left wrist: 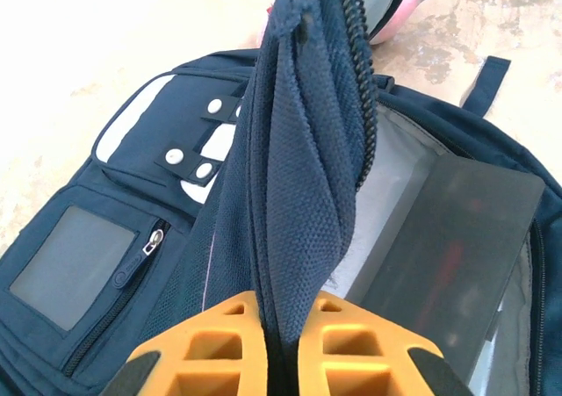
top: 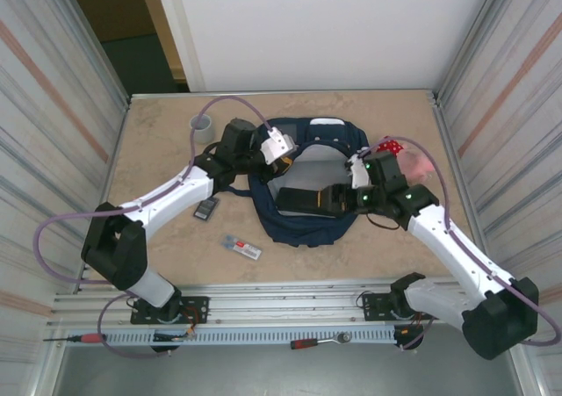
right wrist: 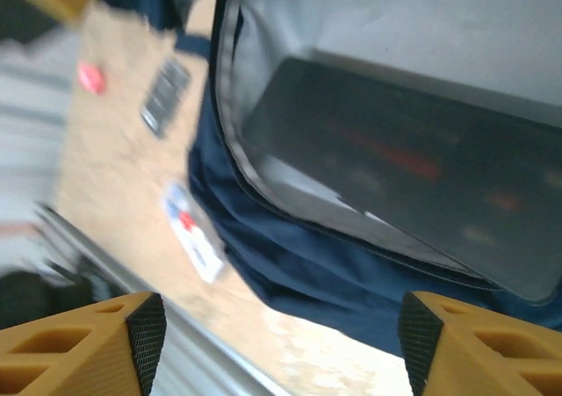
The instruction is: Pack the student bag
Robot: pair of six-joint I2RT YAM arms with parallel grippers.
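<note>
Inspection of the work surface found the student bag, a large navy-blue fabric backpack with white patches near its top, lying flat at the middle of the beige mottled table, between the two arms. Its main compartment stood open, showing a grey lining. A flat black rectangular slab lay inside that compartment, resting on the lining.

The left gripper was at the bag's left upper edge. Its orange fingers were nearly together, pinching a fold of navy mesh fabric that carried a black zipper track; the fold rose taut from between them. The left wrist view also showed the bag's front panel with a clear window pocket and a zipper pull beside it.

The right gripper was over the bag's right side. Its fingers were spread wide, with nothing between them, looking down into the open compartment.

Loose items on the table:
- a grey cup, near the far-left corner, apart from the bag;
- a small black keypad device, just left of the bag;
- a flat white packet with red and blue markings, near the bag's lower-left corner;
- a pink plush toy in a red spotted outfit, just right of the bag.
</note>
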